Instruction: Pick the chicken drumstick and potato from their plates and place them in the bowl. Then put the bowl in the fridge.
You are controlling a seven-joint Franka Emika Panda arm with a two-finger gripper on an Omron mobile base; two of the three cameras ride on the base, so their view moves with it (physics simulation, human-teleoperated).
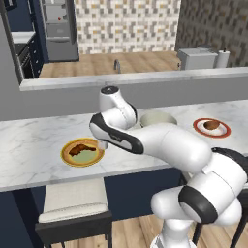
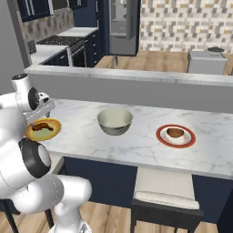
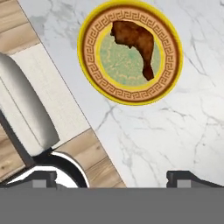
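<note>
Drumstick [image 3: 133, 41] lies on its yellow-rimmed plate [image 3: 101, 85] below the wide-spread, empty pincer [image 3: 111, 177].

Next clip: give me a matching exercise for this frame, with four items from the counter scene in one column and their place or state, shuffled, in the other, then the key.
Column one:
1. dark reddish-brown chicken drumstick
2. rounded light brown potato
3. deep cream-white bowl
4. robot's two-finger end effector

Column two:
A. empty, on the marble counter between the two plates
B. on the red-rimmed white plate
C. open, above the counter near the yellow-rimmed plate
D. on the yellow-rimmed plate with the pale green centre

Pairs: 1-D, 2-B, 3-A, 4-C
</note>
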